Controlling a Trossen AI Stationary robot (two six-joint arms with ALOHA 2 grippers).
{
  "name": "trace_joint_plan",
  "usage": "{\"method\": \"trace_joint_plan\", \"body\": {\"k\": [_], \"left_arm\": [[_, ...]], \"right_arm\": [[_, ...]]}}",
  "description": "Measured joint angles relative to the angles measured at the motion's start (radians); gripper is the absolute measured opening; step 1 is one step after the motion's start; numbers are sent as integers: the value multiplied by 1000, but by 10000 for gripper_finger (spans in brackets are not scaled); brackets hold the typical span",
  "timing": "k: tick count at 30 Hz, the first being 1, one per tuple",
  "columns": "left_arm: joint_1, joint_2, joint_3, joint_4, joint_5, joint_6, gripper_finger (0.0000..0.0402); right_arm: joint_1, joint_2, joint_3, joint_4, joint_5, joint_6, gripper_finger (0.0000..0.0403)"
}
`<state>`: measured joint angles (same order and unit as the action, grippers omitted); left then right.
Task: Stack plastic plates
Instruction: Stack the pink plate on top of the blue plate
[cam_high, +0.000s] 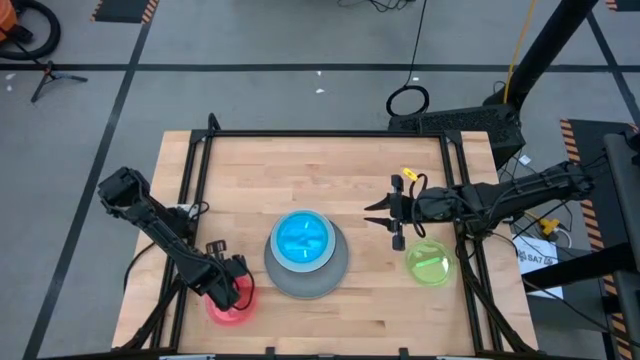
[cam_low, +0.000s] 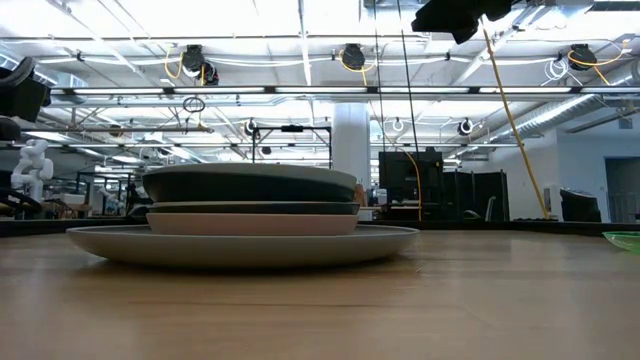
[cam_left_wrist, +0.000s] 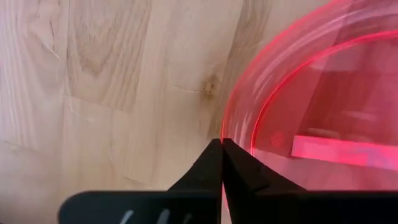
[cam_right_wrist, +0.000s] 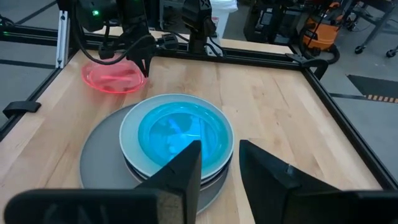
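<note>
The red plate (cam_high: 230, 303) sits at the counter's (cam_high: 330, 170) near-left corner, the left end effector (cam_high: 236, 291) shut at its rim; the stack (cam_high: 306, 254) lies just to its right. The right end effector (cam_high: 395, 216) hovers released, beside the green plate (cam_high: 430, 265).

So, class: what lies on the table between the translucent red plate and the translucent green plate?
In the high view, the plate stack: cyan plate atop, large grey plate beneath.

Even, bright overhead light; the table (cam_high: 330, 170) shows only soft shadows. In the low view ceiling lamps blow out white and the near tabletop blurs. The red plate (cam_left_wrist: 323, 112) is smeared with glare streaks
</note>
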<state>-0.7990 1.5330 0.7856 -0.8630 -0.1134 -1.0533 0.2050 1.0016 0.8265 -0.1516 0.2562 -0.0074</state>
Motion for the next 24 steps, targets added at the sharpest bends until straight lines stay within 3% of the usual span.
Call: {"method": "trace_joint_plan", "body": {"k": [8,18,24], "left_arm": [[-18,-43,49,-59,-3,-20,4],[-25,-51,208,-320,-75,-25,4],[-25,-51,328,-427,-194,-26,3]], "right_arm": [[0,0,0,-1,0,0,104],[0,0,0,-10,0,-2,104],[0,0,0,-16,0,-3,104]]}}
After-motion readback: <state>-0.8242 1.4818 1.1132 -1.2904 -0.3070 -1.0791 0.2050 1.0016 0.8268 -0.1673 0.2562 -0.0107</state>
